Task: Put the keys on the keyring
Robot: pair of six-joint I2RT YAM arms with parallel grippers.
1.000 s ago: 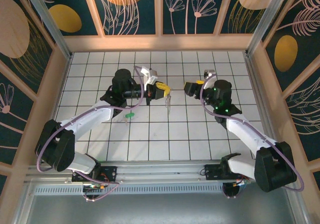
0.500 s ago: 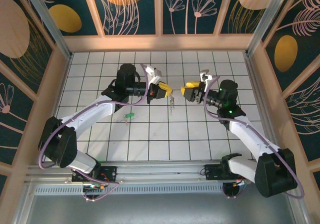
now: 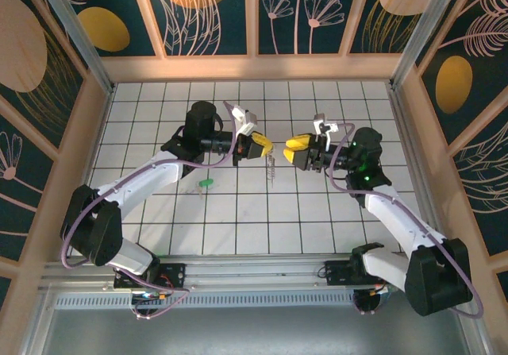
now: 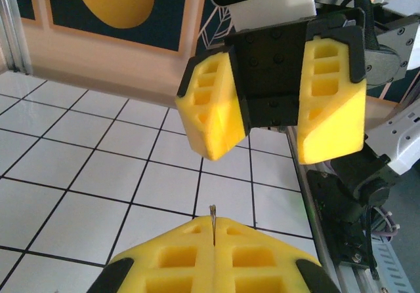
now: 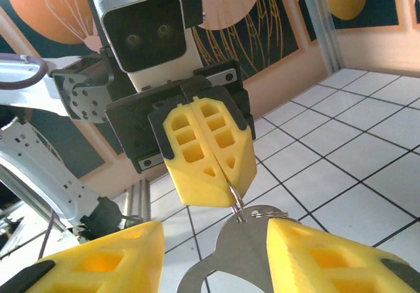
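Overhead, green key (image 3: 205, 183) on tiles (image 3: 238, 212), up close, left gripper (image 5: 226, 181) jaws clamping keyring (image 5: 233, 260), right gripper (image 5: 215, 231) jaws parted.

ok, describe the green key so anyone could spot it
On the white tiled table, find the left arm's forearm. Just nearside of it lies the green key, the one green thing on the tiles; the silvery keyring hangs from the left gripper.

Left pincer (image 3: 268, 144) near right pincer (image 3: 291, 143), keyring (image 3: 271, 164) between, tiles (image 3: 238, 212) open
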